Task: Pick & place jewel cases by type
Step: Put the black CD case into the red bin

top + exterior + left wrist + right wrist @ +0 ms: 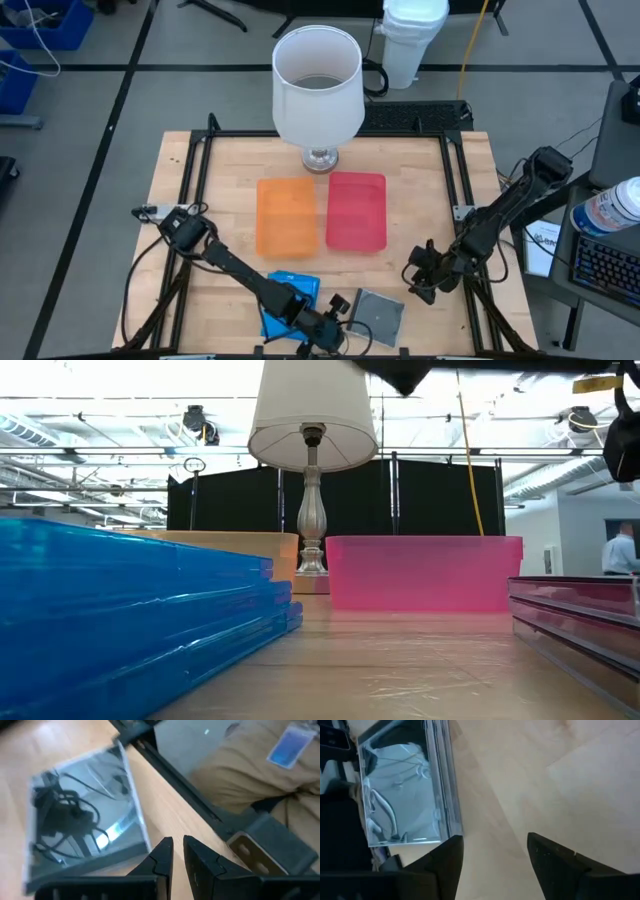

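Several bright blue jewel cases (290, 298) (130, 610) lie stacked flat near the table's near edge. Right of them lies a stack of grey, clear jewel cases (379, 314) (580, 625) (82, 815) (402, 790). My left gripper (343, 306) (177, 851) is slightly open and hovers between the two stacks, its tips beside the grey stack's edge. My right gripper (416, 276) (492, 852) is open over bare wood just right of the grey stack. The orange tray (287, 215) (235, 545) and the red tray (357, 210) (425, 572) sit side by side mid-table.
A white-shaded lamp (318, 80) (312, 480) stands behind the trays at the far edge. A black frame rail (175, 785) runs along the table's edge. A person in tan clothing with a badge (290, 747) is close beyond the near edge.
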You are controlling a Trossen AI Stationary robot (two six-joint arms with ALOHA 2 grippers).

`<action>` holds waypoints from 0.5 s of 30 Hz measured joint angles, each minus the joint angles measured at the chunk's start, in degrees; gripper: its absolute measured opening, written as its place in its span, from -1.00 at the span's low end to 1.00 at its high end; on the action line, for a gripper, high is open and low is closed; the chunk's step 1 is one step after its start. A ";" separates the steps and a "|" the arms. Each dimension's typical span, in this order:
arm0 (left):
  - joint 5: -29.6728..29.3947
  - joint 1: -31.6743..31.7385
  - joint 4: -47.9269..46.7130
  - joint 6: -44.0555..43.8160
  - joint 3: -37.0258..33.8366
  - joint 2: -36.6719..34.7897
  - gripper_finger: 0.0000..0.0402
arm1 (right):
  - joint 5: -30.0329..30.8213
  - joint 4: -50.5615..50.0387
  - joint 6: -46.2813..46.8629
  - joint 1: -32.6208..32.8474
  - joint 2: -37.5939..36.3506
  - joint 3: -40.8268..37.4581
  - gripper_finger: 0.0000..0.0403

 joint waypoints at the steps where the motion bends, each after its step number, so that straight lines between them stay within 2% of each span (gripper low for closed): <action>1: -0.74 0.00 -0.01 0.31 0.30 0.00 -0.75 | -0.03 0.82 -0.24 0.00 0.52 0.00 0.05; 4: -2.13 -0.31 -0.77 0.53 2.04 0.04 -0.75 | -0.04 4.61 -0.51 0.02 2.31 0.00 0.03; 15: 2.93 0.41 2.41 -1.08 3.41 1.47 -0.75 | -1.66 8.03 -1.52 -0.79 6.71 0.00 0.02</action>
